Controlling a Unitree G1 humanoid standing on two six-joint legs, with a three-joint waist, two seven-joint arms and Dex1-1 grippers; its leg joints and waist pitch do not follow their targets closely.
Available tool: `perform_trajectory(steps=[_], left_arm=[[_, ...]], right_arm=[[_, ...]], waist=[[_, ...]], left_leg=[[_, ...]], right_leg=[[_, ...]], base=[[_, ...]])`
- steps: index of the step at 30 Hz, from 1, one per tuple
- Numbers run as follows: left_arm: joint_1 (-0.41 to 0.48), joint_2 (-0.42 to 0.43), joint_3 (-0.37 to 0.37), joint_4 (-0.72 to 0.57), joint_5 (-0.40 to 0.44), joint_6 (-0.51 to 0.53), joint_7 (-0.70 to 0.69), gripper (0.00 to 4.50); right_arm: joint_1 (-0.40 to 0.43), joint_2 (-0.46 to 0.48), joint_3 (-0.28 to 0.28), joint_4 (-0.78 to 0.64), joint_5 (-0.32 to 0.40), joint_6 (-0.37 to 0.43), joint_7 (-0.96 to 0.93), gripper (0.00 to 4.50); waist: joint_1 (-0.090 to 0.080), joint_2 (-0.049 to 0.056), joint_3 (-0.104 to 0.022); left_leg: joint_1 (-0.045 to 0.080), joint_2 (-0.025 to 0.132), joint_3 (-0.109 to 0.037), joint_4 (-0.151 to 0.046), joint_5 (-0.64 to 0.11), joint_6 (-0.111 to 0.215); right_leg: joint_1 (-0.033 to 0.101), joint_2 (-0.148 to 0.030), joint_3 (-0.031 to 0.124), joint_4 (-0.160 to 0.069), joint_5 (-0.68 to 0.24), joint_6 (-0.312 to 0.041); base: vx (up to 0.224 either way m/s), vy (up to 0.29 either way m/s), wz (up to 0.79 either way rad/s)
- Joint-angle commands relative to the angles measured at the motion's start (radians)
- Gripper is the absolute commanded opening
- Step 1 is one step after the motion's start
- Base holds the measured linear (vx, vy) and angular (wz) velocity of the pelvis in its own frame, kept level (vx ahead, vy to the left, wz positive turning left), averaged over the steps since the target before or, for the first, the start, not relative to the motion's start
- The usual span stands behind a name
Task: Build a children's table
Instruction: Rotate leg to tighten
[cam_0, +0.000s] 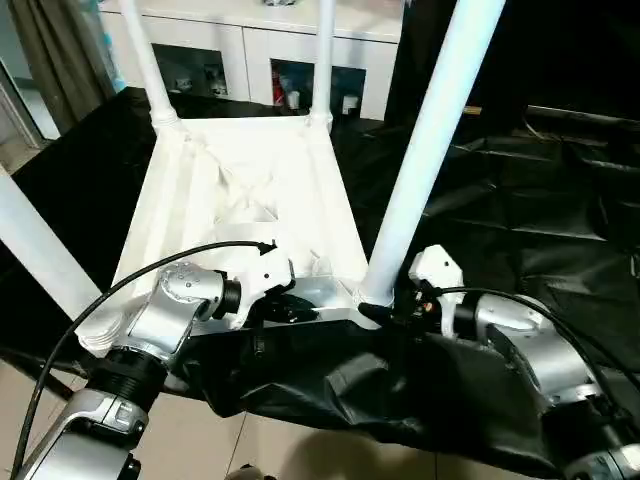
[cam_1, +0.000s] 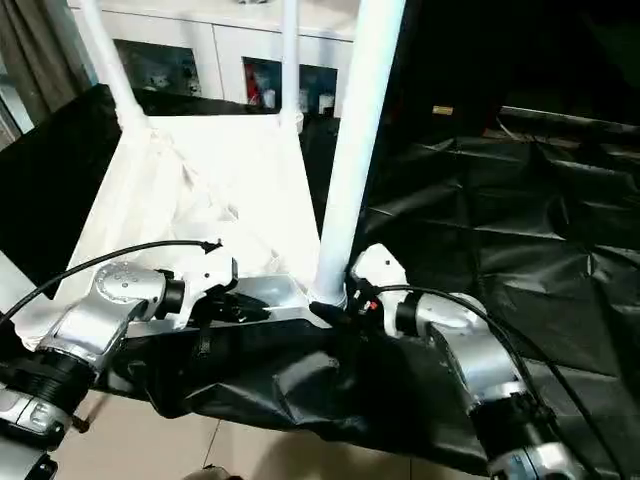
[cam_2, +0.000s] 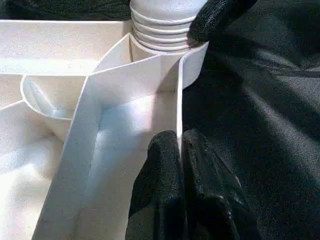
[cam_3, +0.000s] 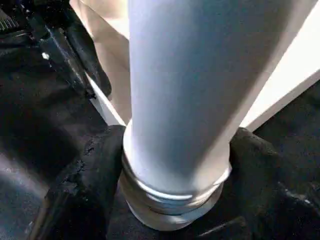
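The likeliest trouble, as I judged it, was the near leg (cam_0: 425, 160) cocking in its corner socket (cam_2: 192, 60) and binding or cross-threading, since the right gripper (cam_3: 175, 165) gripped it only at the ringed base, with the long tube leaning free above. The tabletop (cam_0: 250, 200) could also slide on the black cloth (cam_0: 520, 220) if the left gripper's (cam_2: 179, 150) hold on its thin side wall gave way. That gripper was pinched nearly shut on the wall, just short of the socket. The right gripper's fingers (cam_3: 85, 185) stood wide apart, one on either side of the leg and touching it.
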Motion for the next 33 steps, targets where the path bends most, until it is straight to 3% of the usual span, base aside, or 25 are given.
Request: perform_trajectory(steps=[1,7,10,12,13,16,19,20,21,22,30,33], left_arm=[[0.009,0.000,-0.033,0.012,0.010,0.012,-0.010,0.00],[0.005,-0.017,-0.013,0.019,0.002,0.019,0.027,0.00],[-0.061,-0.090,0.016,0.139,0.051,0.032,0.238,0.00],[-0.118,-0.151,0.032,0.231,0.071,0.032,0.372,0.00],[-0.141,-0.174,0.032,0.264,0.081,0.030,0.420,0.00],[-0.189,-0.232,0.037,0.332,0.092,0.026,0.526,0.00],[-0.220,-0.273,0.044,0.375,0.090,0.022,0.575,0.00],[-0.240,-0.294,0.041,0.411,0.100,0.003,0.598,0.00],[-0.247,-0.303,0.036,0.423,0.106,-0.008,0.599,0.00],[-0.253,-0.310,0.031,0.429,0.108,-0.015,0.594,0.00],[-0.207,-0.255,-0.001,0.381,0.089,-0.093,0.389,0.00],[-0.168,-0.193,-0.008,0.335,0.064,-0.131,0.249,0.00]], right_arm=[[-0.017,-0.001,-0.011,0.027,-0.019,-0.016,-0.010,2.89],[-0.017,0.008,-0.015,0.038,-0.007,-0.022,-0.010,2.75],[-0.022,0.075,-0.047,0.108,-0.015,-0.018,-0.136,2.73],[-0.039,0.155,-0.091,0.170,-0.004,0.010,-0.268,2.72],[-0.049,0.184,-0.098,0.194,-0.008,0.013,-0.317,2.72],[-0.081,0.244,-0.092,0.253,-0.044,0.009,-0.433,2.72],[-0.108,0.281,-0.085,0.292,-0.071,0.002,-0.491,2.72],[-0.126,0.305,-0.084,0.318,-0.086,-0.009,-0.504,2.72],[-0.133,0.315,-0.081,0.326,-0.087,-0.016,-0.495,2.72],[-0.138,0.322,-0.078,0.327,-0.084,-0.024,-0.480,3.28],[-0.113,0.246,-0.071,0.236,-0.049,-0.065,-0.316,3.82],[-0.091,0.146,-0.056,0.177,-0.025,-0.063,-0.152,3.82]], waist=[[0.001,-0.009,-0.059],[-0.001,-0.013,-0.058],[-0.002,-0.014,-0.055],[-0.006,-0.014,-0.054],[-0.003,-0.009,-0.055],[-0.001,-0.009,-0.054],[0.000,-0.010,-0.056],[-0.002,-0.007,-0.054],[0.000,-0.009,-0.057],[0.001,-0.008,-0.057],[0.004,-0.014,-0.058],[0.007,-0.016,-0.059]], left_leg=[[0.014,0.096,-0.045,-0.074,-0.143,0.046],[0.014,0.095,-0.046,-0.074,-0.157,0.046],[0.020,0.094,-0.045,-0.076,-0.180,0.032],[0.025,0.093,-0.047,-0.078,-0.218,0.005],[0.027,0.093,-0.050,-0.078,-0.226,-0.004],[0.028,0.093,-0.049,-0.079,-0.237,-0.012],[0.021,0.093,-0.051,-0.081,-0.225,-0.012],[0.023,0.092,-0.049,-0.082,-0.231,-0.009],[0.025,0.093,-0.051,-0.082,-0.232,-0.010],[0.026,0.093,-0.050,-0.082,-0.232,-0.008],[0.014,0.095,-0.050,-0.083,-0.202,0.032],[0.008,0.096,-0.048,-0.078,-0.167,0.056]], right_leg=[[0.035,-0.114,0.076,-0.076,-0.112,-0.227],[0.035,-0.115,0.077,-0.080,-0.141,-0.222],[0.029,-0.114,0.077,-0.088,-0.187,-0.218],[0.024,-0.118,0.077,-0.098,-0.270,-0.210],[0.025,-0.119,0.076,-0.099,-0.285,-0.203],[0.023,-0.122,0.079,-0.108,-0.307,-0.180],[0.028,-0.122,0.078,-0.105,-0.303,-0.169],[0.021,-0.119,0.078,-0.108,-0.296,-0.168],[0.025,-0.120,0.078,-0.106,-0.287,-0.171],[0.024,-0.121,0.079,-0.105,-0.278,-0.173],[0.031,-0.123,0.078,-0.100,-0.241,-0.166],[0.036,-0.123,0.077,-0.095,-0.201,-0.175]], base=[[0.000,0.000,0.00],[0.000,0.000,0.00],[0.000,0.000,0.00],[0.000,0.000,0.00],[0.000,0.000,0.00],[0.000,0.000,0.00],[0.000,0.000,0.00],[0.000,0.000,0.00],[0.000,0.000,0.00],[0.000,0.000,0.00],[0.000,0.000,0.00],[0.000,0.000,0.00]])
